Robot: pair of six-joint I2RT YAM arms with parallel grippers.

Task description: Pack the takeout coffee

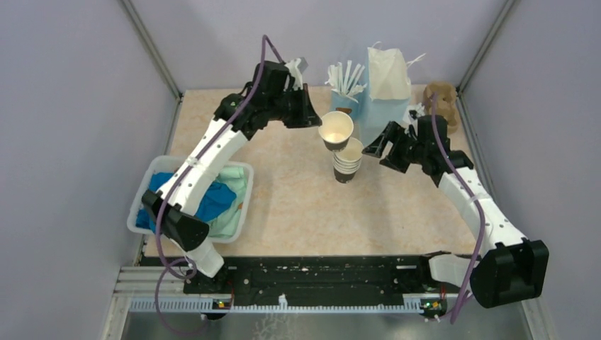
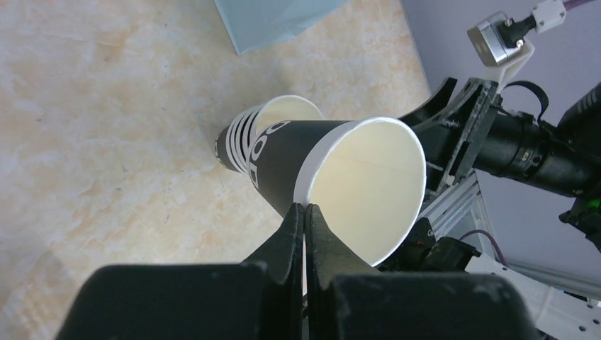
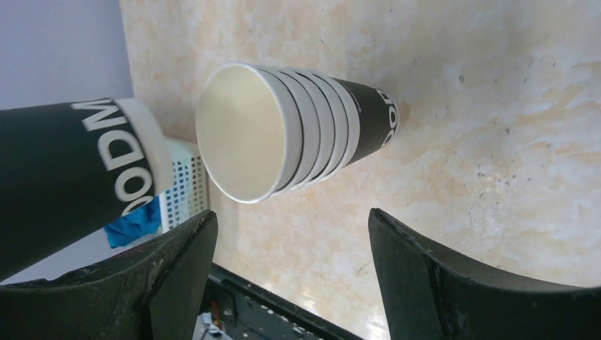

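Top view, counter (image 1: 298, 212):

- Loose cup (image 1: 336, 129), quantity one. No lid, tilted, mouth up toward the camera. It sits just at 11 o'clock of the stack. Contact with the stack cannot be told.
- Stack (image 1: 347, 164), quantity one, near the counter centre. It is made of nested lidless cups. The right wrist view shows at least five rims, and the exact count is unclear.
- Stick cup (image 1: 345, 88), quantity one, light blue, at 12 o'clock.
- Bag (image 1: 386, 88), quantity one, at 1 o'clock, just beside the stick cup.
- Carrier (image 1: 443, 103), quantity one, brown, at 2 o'clock.
- Bin (image 1: 248, 185), quantity one, white, at 8 o'clock. It holds blue and green cloths (image 1: 212, 200).

Left hand (image 2: 305, 212): clenched on the loose cup, with its wall pinched at the rim.

Right hand (image 3: 290, 219): released, jaws wide. It is at 3 o'clock of the stack, near it but apart, and grasps nothing.

Coffee: its position cannot be told from these views.
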